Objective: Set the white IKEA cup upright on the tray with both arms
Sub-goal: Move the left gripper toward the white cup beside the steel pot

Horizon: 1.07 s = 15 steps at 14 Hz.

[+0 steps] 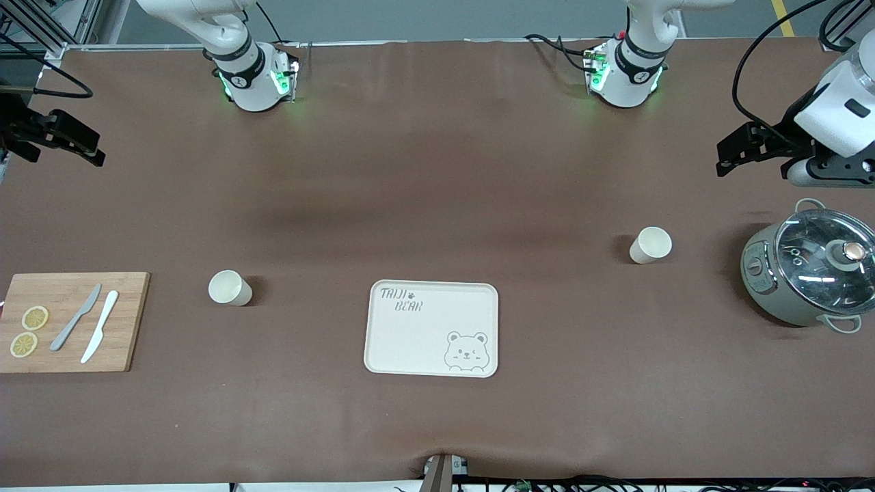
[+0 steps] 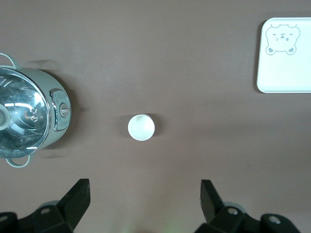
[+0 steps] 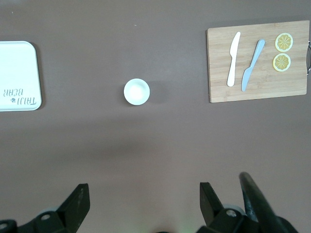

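Cups first: two white ones stand upright on the brown table, neither on the tray. One cup [image 1: 651, 244] sits toward my left arm's end, between the tray and a lidded pot; my left wrist view looks straight down into it [image 2: 141, 127]. The other cup [image 1: 229, 288] stands toward my right arm's end, between the tray and a cutting board, and shows in my right wrist view too [image 3: 136, 91]. I can read no brand mark on either cup.

Between the cups lies the cream tray [image 1: 432, 329], nearer to the front camera than both. It carries two words of lettering with a small paw mark, and a grey bear face in one corner.

My left gripper [image 2: 145, 194] hangs high over the table near the pot, fingers spread wide and holding nothing. My right gripper [image 3: 144, 196] hangs high over the table at my right arm's end, fingers likewise spread and empty.

Outward again: the grey-green pot [image 1: 806, 273] has a glass lid. The wooden cutting board [image 1: 72, 321] bears a grey knife [image 1: 75, 318], a white knife [image 1: 100, 326] and two lemon slices [image 1: 29, 331].
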Available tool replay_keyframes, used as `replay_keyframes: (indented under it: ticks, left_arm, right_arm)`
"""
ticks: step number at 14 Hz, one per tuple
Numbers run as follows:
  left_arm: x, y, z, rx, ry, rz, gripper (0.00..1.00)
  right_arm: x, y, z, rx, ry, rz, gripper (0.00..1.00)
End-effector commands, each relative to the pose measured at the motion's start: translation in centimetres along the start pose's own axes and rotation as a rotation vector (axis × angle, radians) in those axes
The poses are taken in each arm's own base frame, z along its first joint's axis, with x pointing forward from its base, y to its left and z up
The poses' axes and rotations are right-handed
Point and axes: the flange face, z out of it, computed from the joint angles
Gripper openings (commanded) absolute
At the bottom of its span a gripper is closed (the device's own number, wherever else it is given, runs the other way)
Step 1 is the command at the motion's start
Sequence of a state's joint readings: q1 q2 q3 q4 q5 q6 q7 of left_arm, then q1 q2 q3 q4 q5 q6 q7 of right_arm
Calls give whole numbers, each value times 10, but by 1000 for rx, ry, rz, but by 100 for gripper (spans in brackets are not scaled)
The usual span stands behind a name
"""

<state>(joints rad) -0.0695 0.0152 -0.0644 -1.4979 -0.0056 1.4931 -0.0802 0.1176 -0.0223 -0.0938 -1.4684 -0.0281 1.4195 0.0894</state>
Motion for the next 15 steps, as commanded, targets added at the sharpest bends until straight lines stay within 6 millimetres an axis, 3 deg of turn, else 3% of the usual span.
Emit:
replay_keyframes:
  ticks: [1, 8, 11, 15]
  left_arm:
    - [-3, 1, -1, -2, 14, 17, 100]
    - [-2, 0, 6, -22, -18, 143, 100]
    - [-3, -11, 43, -19, 14, 118, 100]
    - [-14, -19, 109, -10, 50, 116, 100]
  right_arm:
    - [2, -2, -1, -3, 2, 6, 100]
    - [1, -3, -1, -3, -1, 2, 100]
    - [2, 0, 1, -4, -8, 8, 100]
    - [4, 3, 4, -7, -18, 15, 100]
